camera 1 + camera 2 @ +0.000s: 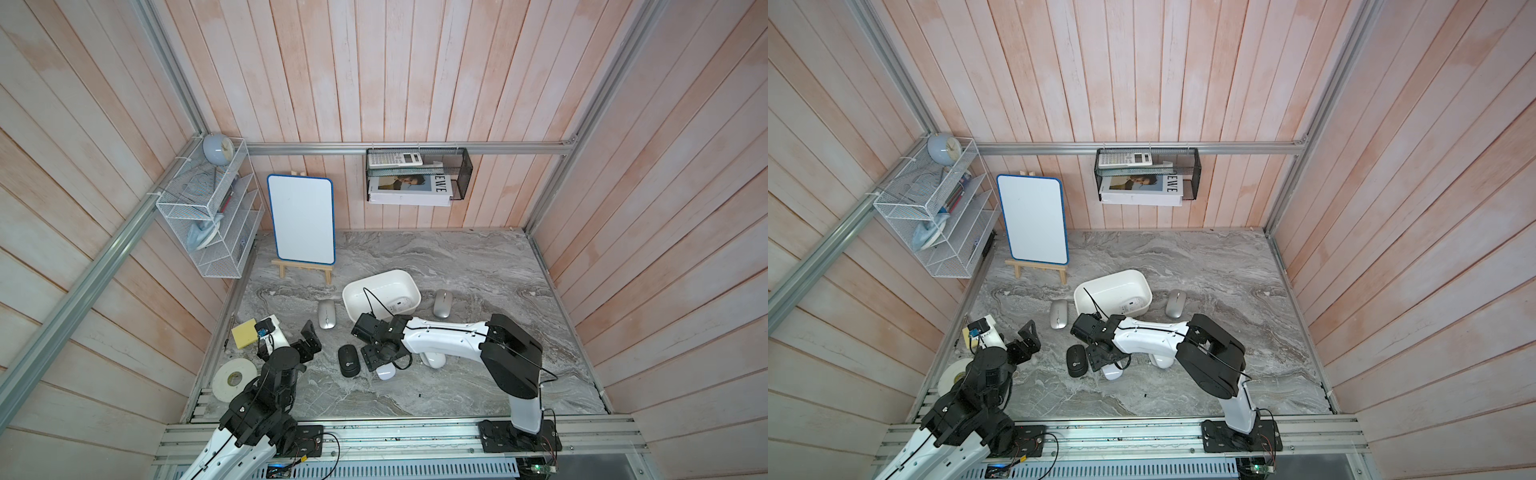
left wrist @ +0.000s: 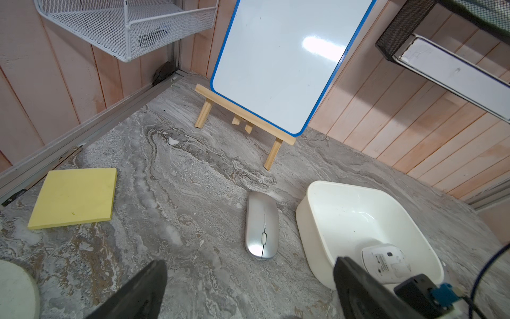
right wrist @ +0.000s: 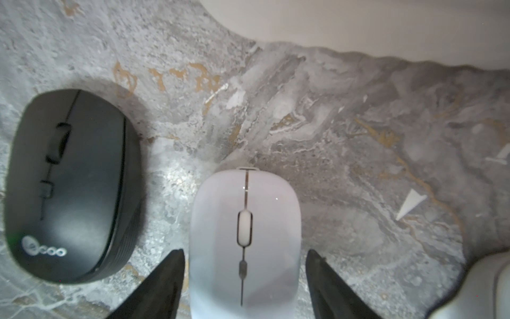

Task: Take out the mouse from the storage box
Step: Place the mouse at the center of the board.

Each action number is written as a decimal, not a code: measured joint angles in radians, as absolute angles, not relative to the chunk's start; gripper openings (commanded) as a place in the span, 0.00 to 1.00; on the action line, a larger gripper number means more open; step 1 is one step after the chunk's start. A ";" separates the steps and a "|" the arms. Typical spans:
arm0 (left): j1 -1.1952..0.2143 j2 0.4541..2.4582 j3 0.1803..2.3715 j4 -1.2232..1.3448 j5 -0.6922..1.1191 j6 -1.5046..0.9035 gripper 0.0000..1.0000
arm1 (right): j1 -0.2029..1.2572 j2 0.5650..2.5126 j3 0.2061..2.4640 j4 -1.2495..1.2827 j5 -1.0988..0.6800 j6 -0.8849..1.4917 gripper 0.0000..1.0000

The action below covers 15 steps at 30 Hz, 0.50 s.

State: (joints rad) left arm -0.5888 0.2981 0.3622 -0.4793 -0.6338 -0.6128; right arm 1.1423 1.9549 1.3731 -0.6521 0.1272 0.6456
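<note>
Release step, I judge: right gripper [image 3: 245,250], jaws spread, straddles a glossy white oval mouse [image 3: 244,210]; next calls for reaching the upturned white mouse [image 1: 400,306] in the white plastic storage box [image 1: 376,277] farther back.

On the desk [image 1: 478,266], the box [image 1: 386,286] held a mouse [image 1: 400,306] in its near right corner. A left mouse [image 1: 327,314] and a right mouse [image 1: 443,304] flanked the box. Before it lay a row: near-left mouse [image 1: 348,360], middle mouse [image 1: 385,372], near-right mouse [image 1: 434,360]. The easel [image 1: 301,224] stood behind, leftward.

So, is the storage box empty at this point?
Not empty. One white mouse lies inside the storage box, underside up, its label showing in the left wrist view.
</note>
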 measured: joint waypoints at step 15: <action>-0.588 0.752 0.559 -0.471 -0.513 -0.614 1.00 | 1.111 1.567 1.247 -0.754 0.517 0.556 0.81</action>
